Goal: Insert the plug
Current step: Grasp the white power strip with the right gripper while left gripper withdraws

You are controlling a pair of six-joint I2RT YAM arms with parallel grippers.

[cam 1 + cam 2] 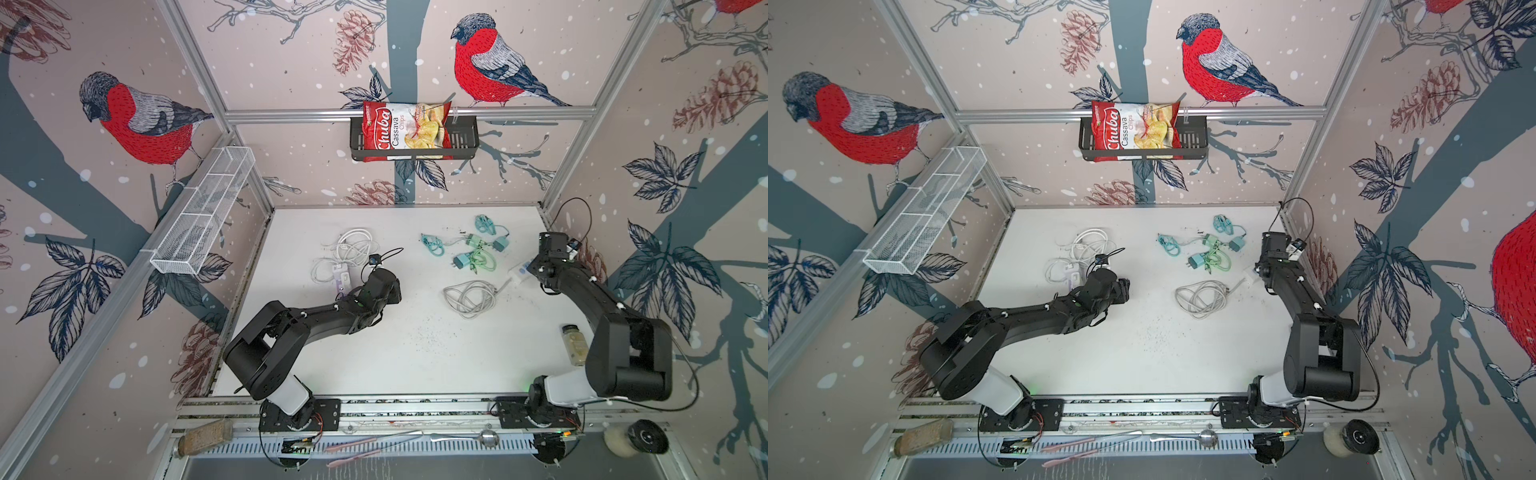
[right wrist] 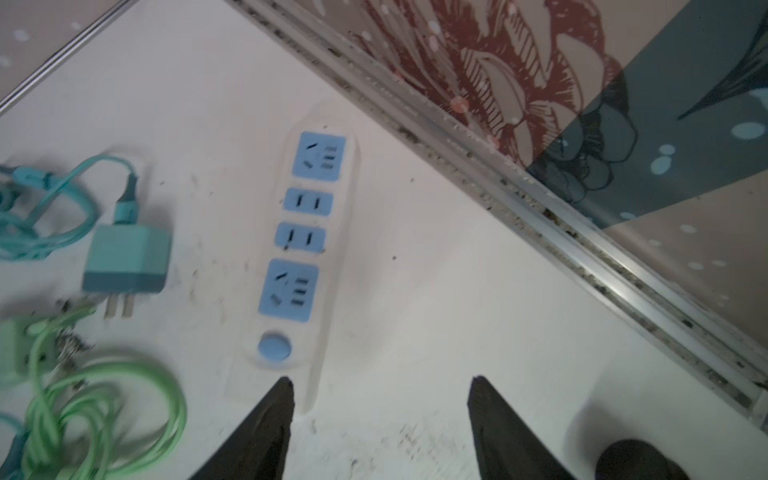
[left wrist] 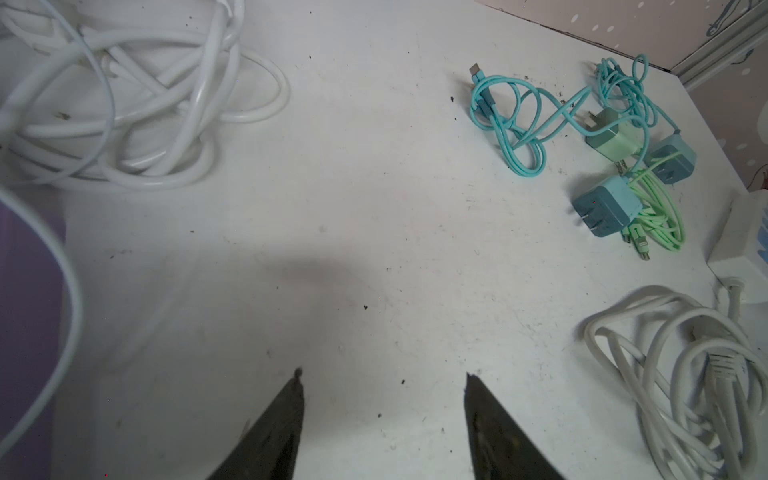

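Two robot arms hang over a white table (image 1: pixel 415 353) strewn with cables. We see the right gripper (image 2: pixel 380 380) above the switch end of a white power strip (image 2: pixel 299 253) with blue sockets, which lies at a steep angle to the rail of the right-hand wall. Its jaws stand well apart with nothing between them, and one fingertip (image 2: pixel 278 407) overlaps the strip's end in the wrist view.

The plug, a teal charger plug (image 2: pixel 126 259) with two flat prongs, lies loose on the table just beside the strip, not touching it and not yet in a socket. Its teal cable (image 2: pixel 62 199) loops away from it, and a green cable (image 2: pixel 104 399) coils close by.

Toward the middle of the table the left gripper (image 3: pixel 383 376) is above bare tabletop, its jaws wide and holding nothing. In a top view we find it next to a purple power strip (image 1: pixel 341 280) and a tangle of white cable (image 1: pixel 353 249). A coil of grey-white cord (image 1: pixel 469 297) lies between the two arms, running toward the blue-socket strip. The wrist picture on the right is slightly blurred.
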